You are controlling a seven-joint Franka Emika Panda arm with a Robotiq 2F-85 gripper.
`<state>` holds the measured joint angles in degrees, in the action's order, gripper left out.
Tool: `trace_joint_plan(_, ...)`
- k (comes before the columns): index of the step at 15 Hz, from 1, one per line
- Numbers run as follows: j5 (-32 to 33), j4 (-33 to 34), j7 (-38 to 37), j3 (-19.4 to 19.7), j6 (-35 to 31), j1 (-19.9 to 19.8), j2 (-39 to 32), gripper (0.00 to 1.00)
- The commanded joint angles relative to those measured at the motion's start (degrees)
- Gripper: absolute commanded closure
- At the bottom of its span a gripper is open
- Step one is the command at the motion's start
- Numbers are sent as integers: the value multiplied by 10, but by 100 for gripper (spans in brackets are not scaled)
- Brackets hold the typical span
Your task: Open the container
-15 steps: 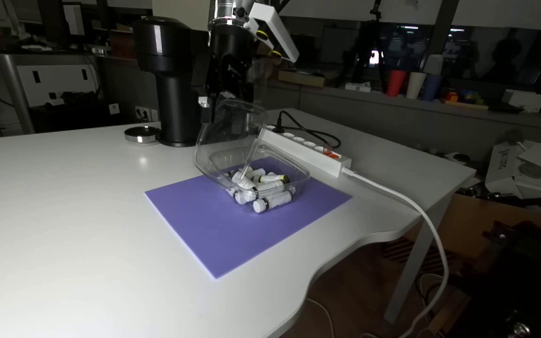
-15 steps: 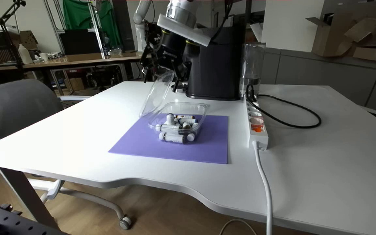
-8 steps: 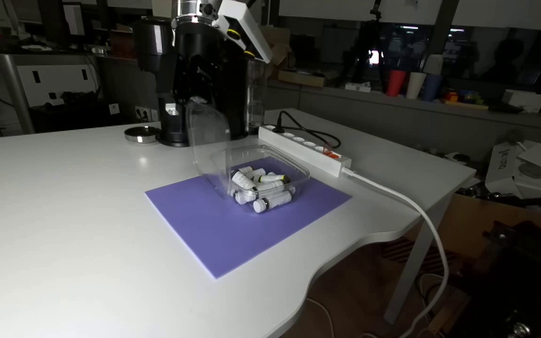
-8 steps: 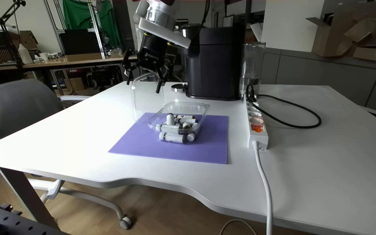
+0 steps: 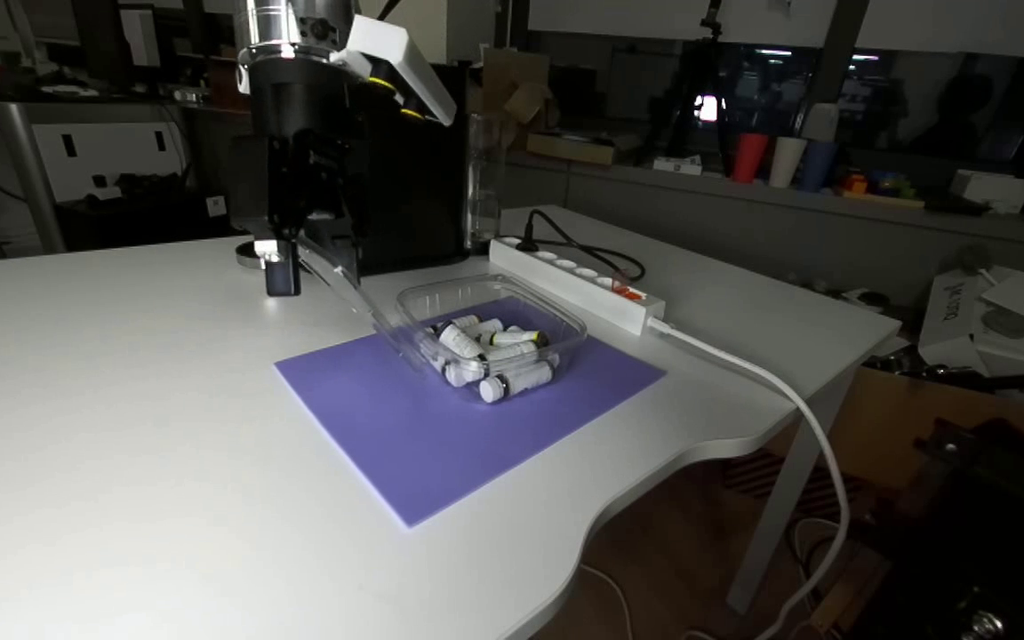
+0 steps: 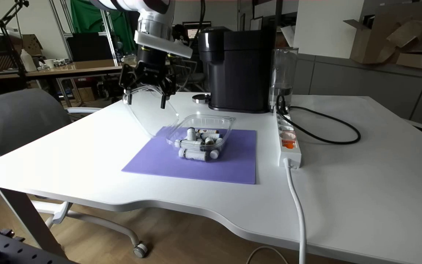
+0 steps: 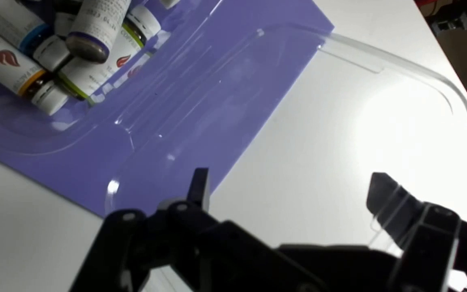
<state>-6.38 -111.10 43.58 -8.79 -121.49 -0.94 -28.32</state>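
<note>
Fingers [image 6: 163, 102] hang over the white worktop [image 6: 335, 179] in an exterior view, at ten o'clock from the container [image 6: 207, 123]; the wrist view shows them spread wide apart, holding nothing. Next comes the clear lid [image 6: 154, 115], tilted open, likewise at ten o'clock, with its upper edge up among the fingers; whether they touch it I cannot tell. Its lower edge is just beside the container's nine-o'clock side. The container, shallow and see-through, stands at the centre of this dial on a purple sheet [image 6: 233, 168], and small white-capped bottles [image 6: 193, 154] lie heaped inside, some across others. Beyond it, at twelve o'clock, is a round silvery dish [image 6: 199, 98]. At one o'clock rises the black coffee machine [image 6: 240, 69], and at two a clear cylinder [image 6: 283, 75] stands close to it. The white power strip [image 6: 287, 135] lies at three o'clock, with a black cable [image 6: 343, 142] looping just beyond it.
</note>
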Motion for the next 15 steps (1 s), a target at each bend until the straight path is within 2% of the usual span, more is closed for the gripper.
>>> trace_joint_plan(1,17,-33,9,-6,-42,4,25,0)
trace_joint_plan(9,14,-66,36,-23,-149,2,42,0)
trace_joint_plan(15,-10,-74,35,-40,-102,1,63,0)
